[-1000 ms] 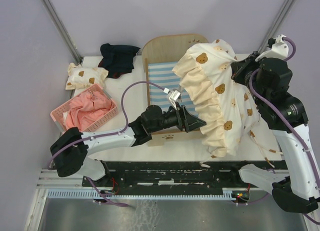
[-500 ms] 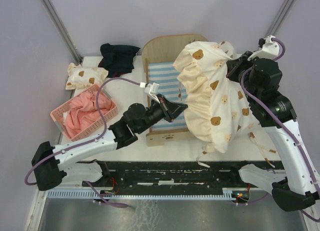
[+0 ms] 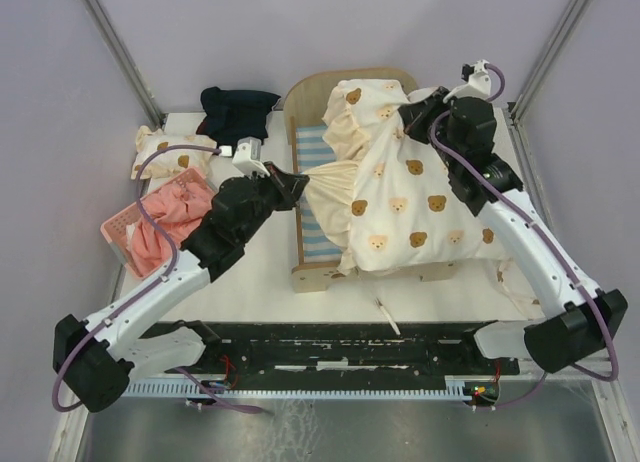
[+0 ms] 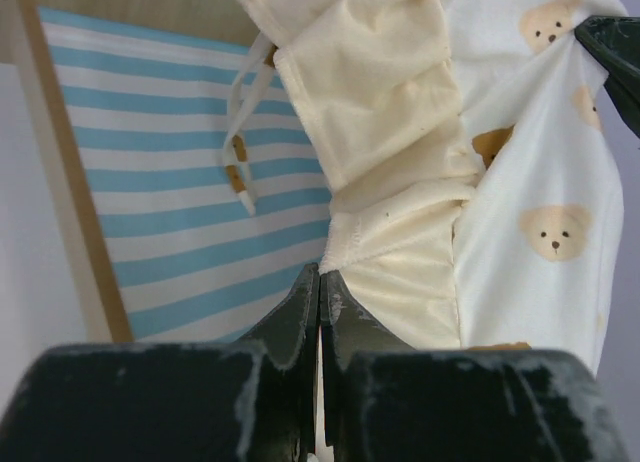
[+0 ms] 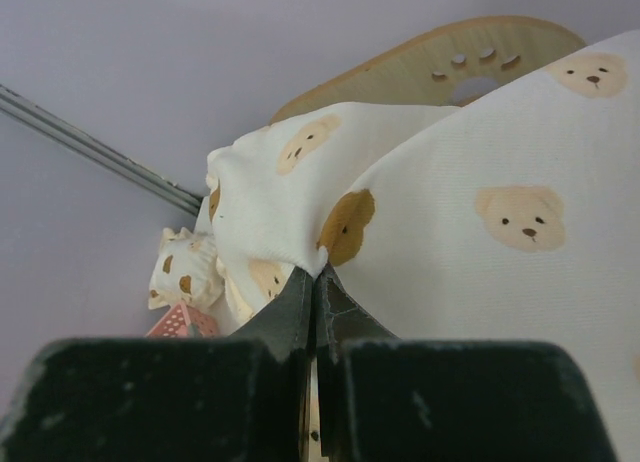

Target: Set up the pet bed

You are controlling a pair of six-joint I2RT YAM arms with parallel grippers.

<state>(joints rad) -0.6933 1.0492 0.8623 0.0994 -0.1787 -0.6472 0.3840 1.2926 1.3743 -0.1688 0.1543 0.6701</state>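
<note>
Bear-print quilt [image 3: 410,207]: shifted left, now draped over pet bed [image 3: 312,94], which stands centre of table's far edge. Left gripper [image 3: 300,185], right gripper [image 3: 408,110]: each clamped on quilt edge.

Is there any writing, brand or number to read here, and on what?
None: no words, brands or numbers show in any view.
Only pictures: the pet bed has a paw print on its headboard, and the quilt has bear faces.
</note>
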